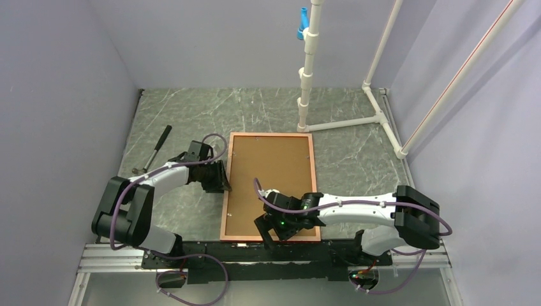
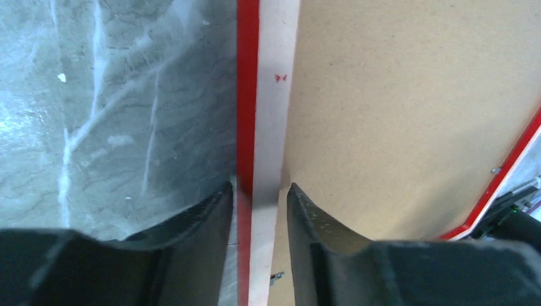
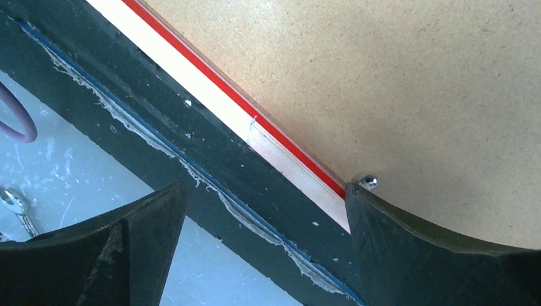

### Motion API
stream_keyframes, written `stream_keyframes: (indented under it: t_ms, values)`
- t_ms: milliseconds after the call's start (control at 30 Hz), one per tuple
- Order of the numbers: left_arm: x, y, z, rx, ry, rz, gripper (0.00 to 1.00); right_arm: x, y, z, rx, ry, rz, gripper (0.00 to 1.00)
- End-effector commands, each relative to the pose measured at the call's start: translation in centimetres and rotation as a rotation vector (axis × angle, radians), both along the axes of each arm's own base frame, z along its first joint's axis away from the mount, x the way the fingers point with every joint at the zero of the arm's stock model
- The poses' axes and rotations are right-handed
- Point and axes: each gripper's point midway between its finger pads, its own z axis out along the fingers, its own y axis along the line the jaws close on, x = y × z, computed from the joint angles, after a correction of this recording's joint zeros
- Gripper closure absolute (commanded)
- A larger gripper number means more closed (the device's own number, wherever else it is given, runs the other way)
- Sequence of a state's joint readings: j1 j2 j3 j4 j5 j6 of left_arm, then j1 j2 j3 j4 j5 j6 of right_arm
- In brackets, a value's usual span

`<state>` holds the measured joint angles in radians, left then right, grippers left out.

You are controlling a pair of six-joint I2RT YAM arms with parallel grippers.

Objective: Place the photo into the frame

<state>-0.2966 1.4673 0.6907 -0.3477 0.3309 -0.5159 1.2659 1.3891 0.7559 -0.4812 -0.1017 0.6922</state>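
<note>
The frame (image 1: 314, 185) lies face down in the middle of the table, its red and pale rail (image 2: 271, 95) around a plain brown backing board (image 1: 271, 172). The photo is hidden. My left gripper (image 1: 220, 182) straddles the frame's left rail (image 2: 259, 191), one finger outside and one over the board, with thin gaps on both sides. My right gripper (image 1: 275, 233) stands wide open at the frame's near edge (image 3: 264, 188). One of its fingers rests over the board beside a small metal tab (image 3: 369, 182), the other over the black mounting strip.
A hammer-like tool (image 1: 153, 150) lies at the left of the table. A white pipe stand (image 1: 306, 76) rises behind the frame, its base legs running right. The black mounting rail (image 1: 255, 252) borders the frame's near edge. Walls close in on both sides.
</note>
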Motion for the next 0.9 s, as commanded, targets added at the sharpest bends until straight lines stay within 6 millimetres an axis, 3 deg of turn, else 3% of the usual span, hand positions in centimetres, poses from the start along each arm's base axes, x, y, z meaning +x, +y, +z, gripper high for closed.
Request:
stream_keyframes:
  t_ms: [0, 33, 100, 233, 333, 467, 567, 667, 867]
  values:
    - [0.8, 1.8, 0.2, 0.072, -0.112, 0.005, 0.46, -0.1, 0.0, 1.8, -0.003, 0.005, 0.004, 0.04]
    - [0.9, 1.6, 0.7, 0.052, -0.127, 0.001, 0.38, 0.1, 0.4, 2.3, 0.016, -0.001, 0.004, 0.03]
    - [0.8, 1.0, 1.4, 0.015, -0.144, -0.009, 0.31, 0.6, 1.0, 3.3, 0.052, -0.012, 0.001, 0.02]
    - [0.2, 1.0, 1.2, 0.005, -0.134, -0.001, 0.3, 2.7, 0.9, 5.4, 0.137, -0.038, -0.073, 0.01]
    - [-0.4, 1.0, 0.5, 0.005, -0.111, 0.005, 0.33, 5.7, -1.3, 6.6, 0.176, -0.067, -0.209, 0.01]
    - [-1.3, 0.8, -0.4, -0.001, -0.082, 0.004, 0.37, 10.0, -6.5, 7.2, 0.163, -0.143, -0.448, 0.0]
    - [-1.9, 0.5, -0.8, -0.001, -0.066, 0.0, 0.41, 12.0, -10.3, 6.4, 0.11, -0.165, -0.586, 0.0]
    - [-2.4, 0.0, -1.1, -0.006, -0.052, -0.011, 0.44, 12.7, -12.6, 4.4, 0.045, -0.125, -0.664, 0.0]
    - [-4.1, -1.1, -1.7, -0.001, -0.013, -0.029, 0.48, 13.5, -13.1, 0.6, -0.008, -0.06, -0.674, 0.0]
